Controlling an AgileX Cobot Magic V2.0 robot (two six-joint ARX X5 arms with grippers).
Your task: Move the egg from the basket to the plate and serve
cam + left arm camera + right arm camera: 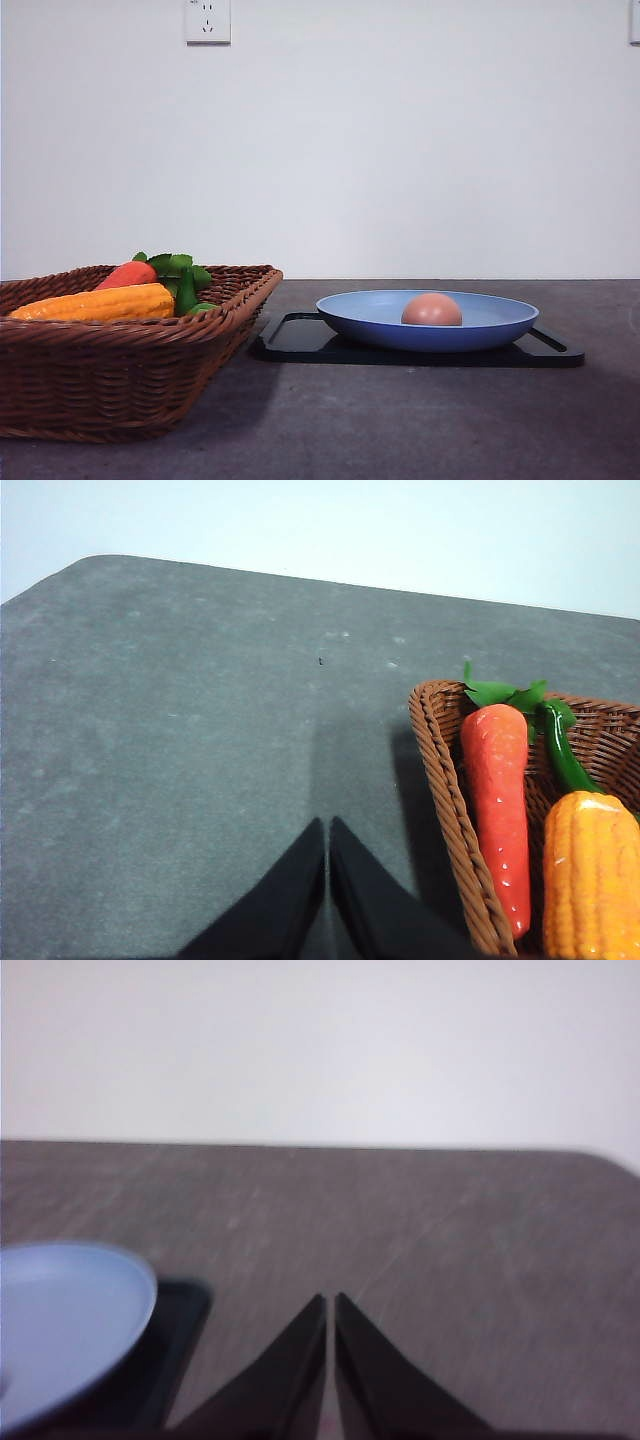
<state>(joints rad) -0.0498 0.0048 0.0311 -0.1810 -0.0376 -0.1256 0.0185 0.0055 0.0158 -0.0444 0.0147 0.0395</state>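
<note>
Fingers, left gripper [327, 825]: two black tapering tips pressed together with barely a slit between, gripping nothing; held above bare grey tabletop [200, 730] just outside the basket [450, 780], which suggests an arm parked clear of the goods, its picking work finished.

Fingers, right gripper [329, 1300]: likewise closed to a narrow seam and empty; poised over the table beside the plate [60, 1320], off the dish, probably so as not to foul it.

Egg [432, 310]: brownish-pink, smooth, lying in the hollow of the plate, close to its centre as seen from the front; apart from both grippers. The raised rim keeps it from rolling off.

Plate [380, 325]: light blue, round, shallow; rests on a flat black tray [300, 340], which stands just beside the basket. The tray's side handles presumably serve for carrying, so the plate sits ready to be served.

Basket: dark brown wicker, sloping sides; to the plate's left in the front view. No egg is visible in it. Contents: one red-orange carrot [497, 810] with green leaves, one yellow corn cob [590, 880], one green stem-like item [562, 755] between them.

Status, by judgement: transfer appears complete; serving step may remain.
</note>
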